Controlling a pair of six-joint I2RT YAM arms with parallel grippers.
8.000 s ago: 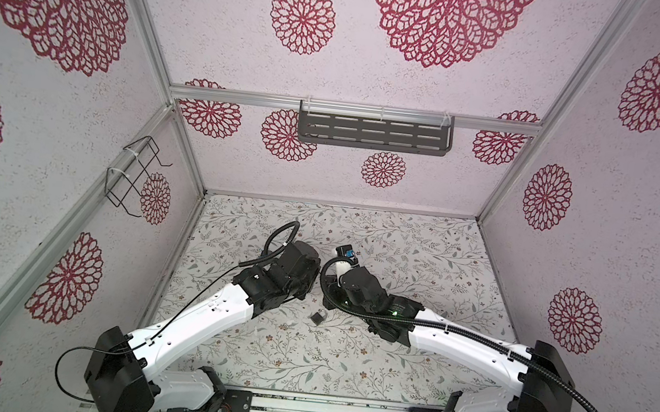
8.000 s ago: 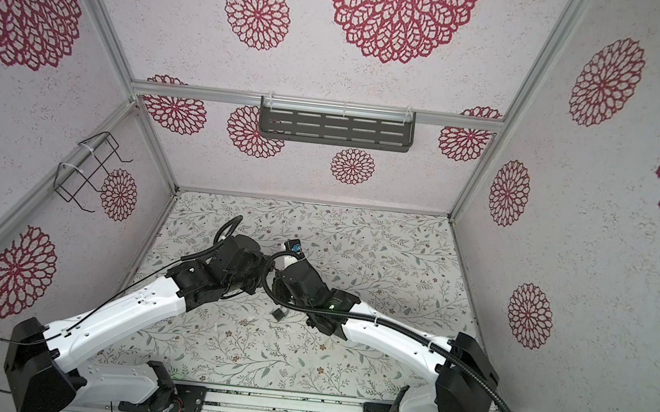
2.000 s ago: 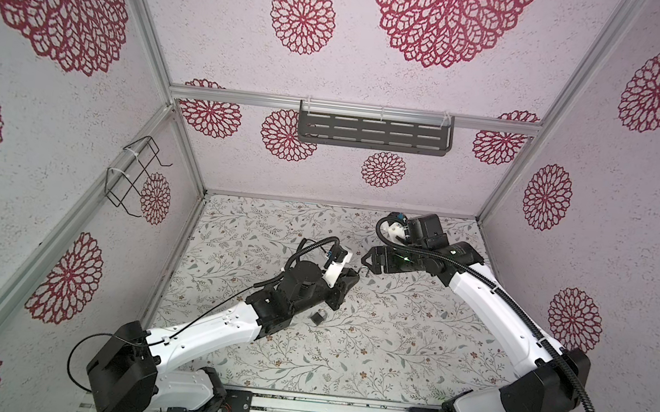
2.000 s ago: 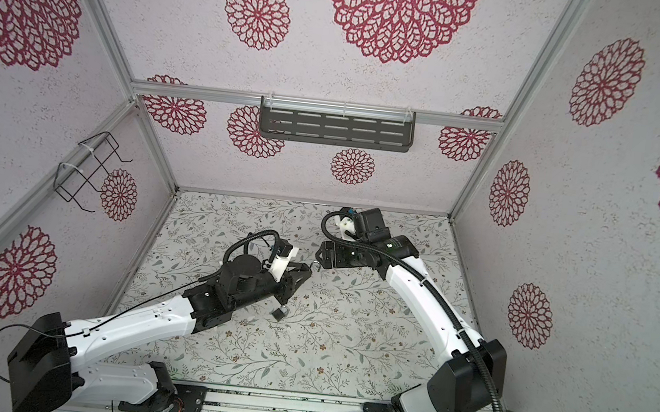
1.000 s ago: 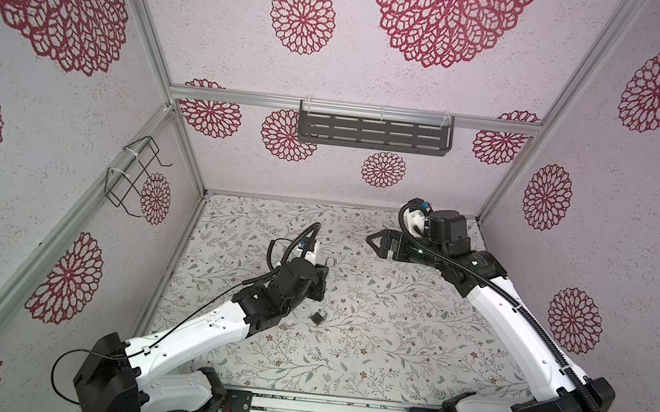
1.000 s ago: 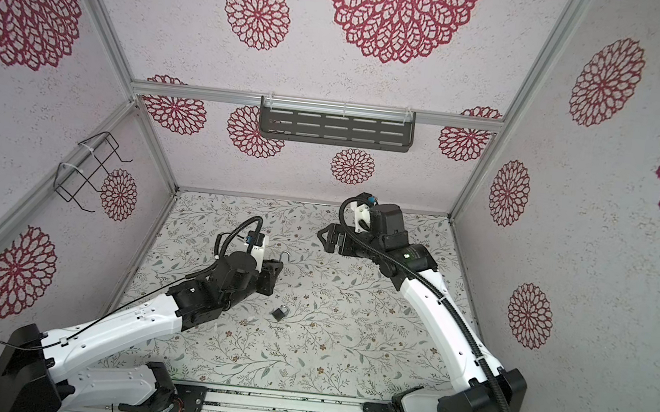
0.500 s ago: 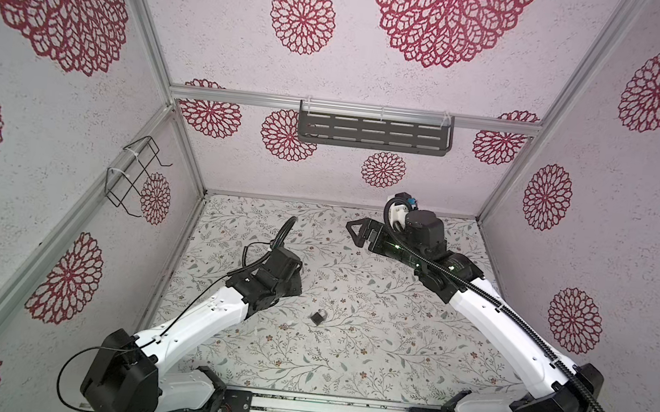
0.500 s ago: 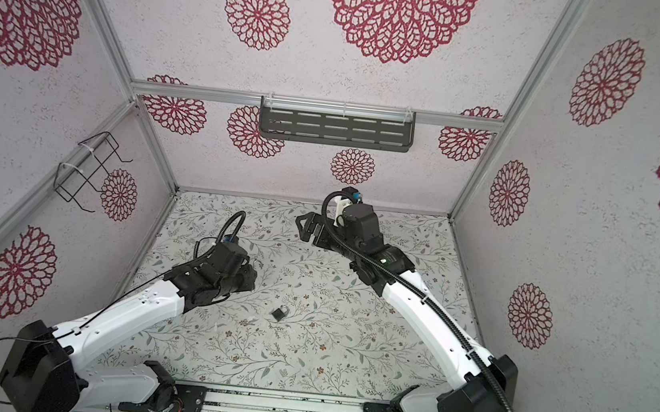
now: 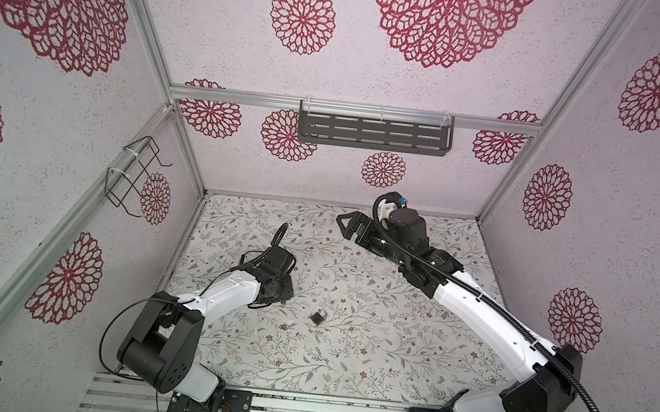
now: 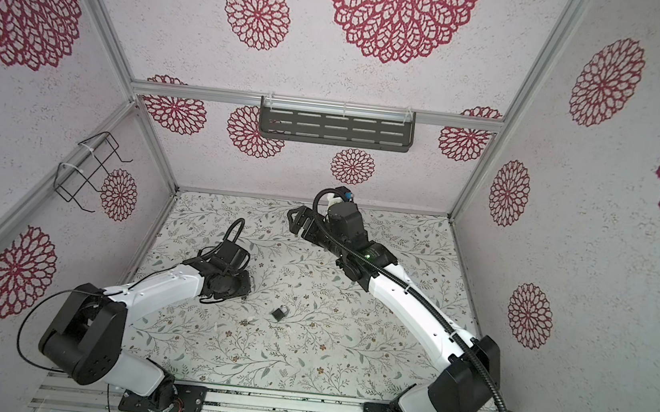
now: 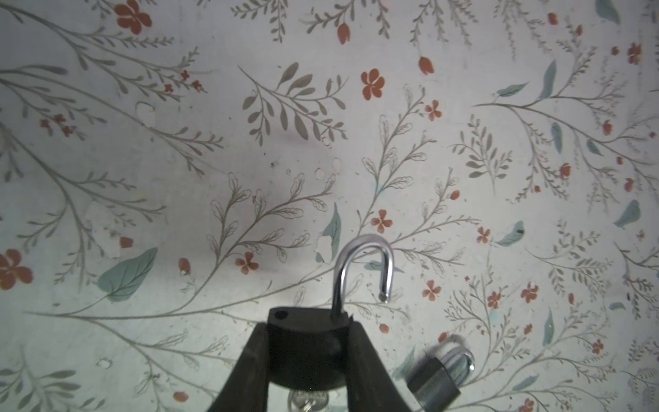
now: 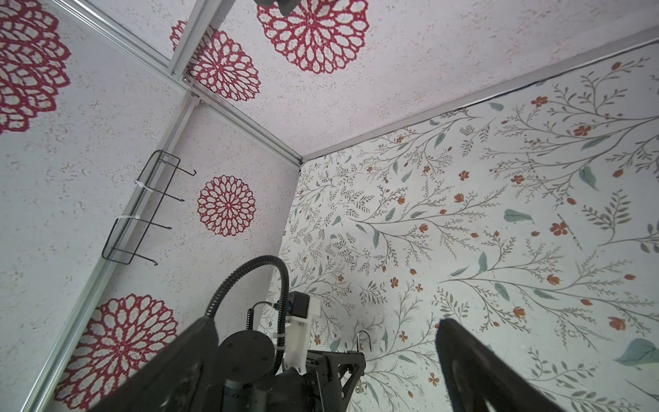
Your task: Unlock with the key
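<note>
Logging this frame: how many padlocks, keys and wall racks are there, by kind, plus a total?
Padlocks: 2 (black padlock in the left gripper, grey padlock on the table)
Keys: 1 (key under the black padlock, partly visible)
Wall racks: 2 (slotted shelf, wire rack)
Total: 5

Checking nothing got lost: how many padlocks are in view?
2. An open padlock is clamped in the left gripper; a second padlock lies on the table beside it. The arms could hide more.
</note>
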